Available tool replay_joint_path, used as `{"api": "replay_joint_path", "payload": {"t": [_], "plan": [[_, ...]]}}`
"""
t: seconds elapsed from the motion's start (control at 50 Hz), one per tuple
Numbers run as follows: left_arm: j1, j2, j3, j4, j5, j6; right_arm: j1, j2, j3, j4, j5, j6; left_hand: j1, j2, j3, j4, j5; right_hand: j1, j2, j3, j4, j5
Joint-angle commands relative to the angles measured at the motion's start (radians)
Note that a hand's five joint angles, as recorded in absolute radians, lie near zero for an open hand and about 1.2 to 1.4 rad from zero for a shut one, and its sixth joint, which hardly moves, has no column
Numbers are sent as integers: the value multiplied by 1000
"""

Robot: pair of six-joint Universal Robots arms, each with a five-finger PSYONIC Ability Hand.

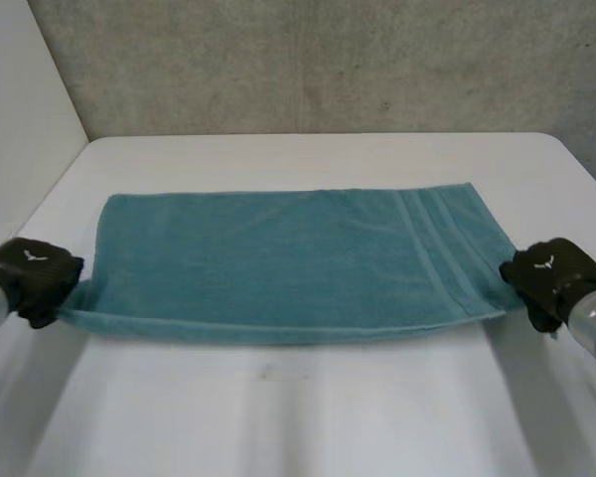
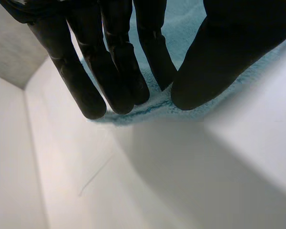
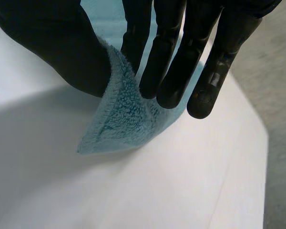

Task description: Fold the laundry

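A blue-green towel (image 1: 278,258) lies spread flat across the middle of the white tabletop (image 1: 298,417). The left robot hand (image 1: 32,278) pinches its near left corner between thumb and fingers. The right robot hand (image 1: 551,278) pinches the near right corner the same way, a little above the tabletop.

Soft light from above and ahead of me makes my white surface (image 1: 308,427) bright; the lifted near edge of the towel (image 1: 278,258) casts a pale grey shadow onto it.
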Motion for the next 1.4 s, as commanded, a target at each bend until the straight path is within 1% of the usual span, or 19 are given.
{"api": "replay_joint_path", "payload": {"t": [0.02, 0.18, 0.26, 0.36, 0.46, 0.54, 0.64, 0.72, 0.9, 1.0, 1.02, 1.04, 1.06, 1.12, 1.14, 1.2, 1.3, 1.32, 1.4], "plan": [[44, 283, -116, -116, 16, 22, -47, -133, -17, 399, -2, -237, 262, 198, 207, 205, 250, 417, 217, 209, 204, 228], [37, 294, -148, -102, 31, 28, -44, -172, -29, 427, -6, -296, 262, 198, 207, 205, 250, 417, 217, 209, 204, 228], [34, 181, -124, -12, 56, 26, -35, -115, -57, 364, -8, -285, 262, 198, 207, 205, 250, 417, 217, 209, 204, 228], [25, 38, -64, 96, 53, 14, -30, 58, -130, 267, 21, -251, 262, 198, 207, 205, 250, 417, 217, 209, 204, 228], [-42, -115, 46, 177, 45, 3, 2, 135, -235, 183, 47, -153, 262, 198, 207, 205, 250, 417, 217, 209, 204, 228], [-84, -237, 183, 247, 33, -53, 26, 201, -330, 96, 58, -73, 262, 198, 207, 205, 250, 417, 217, 209, 204, 228], [-130, -390, 399, 333, -55, -156, 54, 310, -457, -15, 63, -27, 262, 198, 207, 205, 250, 417, 217, 209, 204, 228], [-162, -493, 544, 381, -110, -165, 77, 423, -580, -104, 86, -32, 262, 198, 207, 205, 250, 417, 217, 209, 204, 228], [-180, -686, 757, 453, -127, -164, 126, 695, -868, -141, 156, -36, 262, 198, 207, 205, 250, 417, 217, 209, 204, 228], [-194, -757, 804, 504, -113, -162, 141, 782, -963, -139, 181, -38, 262, 198, 207, 205, 250, 417, 217, 209, 204, 228], [-194, -764, 804, 519, -113, -162, 146, 790, -971, -139, 182, -38, 262, 198, 207, 205, 250, 232, 32, 24, 19, 43], [-196, -769, 801, 536, -112, -162, 152, 796, -976, -139, 184, -38, 262, 198, 207, 205, 250, -113, -312, -320, -326, -302], [-199, -774, 791, 566, -107, -164, 160, 802, -982, -144, 189, -36, 262, 198, 207, 205, 250, -732, -932, -940, -945, -922], [-219, -766, 734, 614, -72, -162, 164, 803, -979, -161, 195, -27, -674, -738, -729, -731, -686, -805, -1004, -1012, -1018, -994], [-223, -763, 715, 625, -63, -161, 166, 803, -971, -173, 201, -23, -901, -964, -956, -958, -913, -805, -1004, -1012, -1018, -994], [-233, -720, 652, 668, -33, -153, 168, 780, -947, -194, 210, -12, -960, -1023, -1015, -1017, -971, -805, -1004, -1012, -1018, -994], [-234, -627, 567, 694, -32, -138, 155, 579, -852, -208, 207, 75, -960, -1023, -1015, -1017, -971, -805, -1004, -1012, -1018, -994], [-236, -608, 553, 694, -36, -138, 155, 579, -852, -208, 207, 75, -960, -1023, -1015, -1017, -971, -805, -1004, -1012, -1018, -994], [-237, -464, 443, 686, -43, -147, 148, 447, -781, -196, 204, 169, -960, -1023, -1015, -1017, -971, -805, -1004, -1012, -1018, -994]]}}
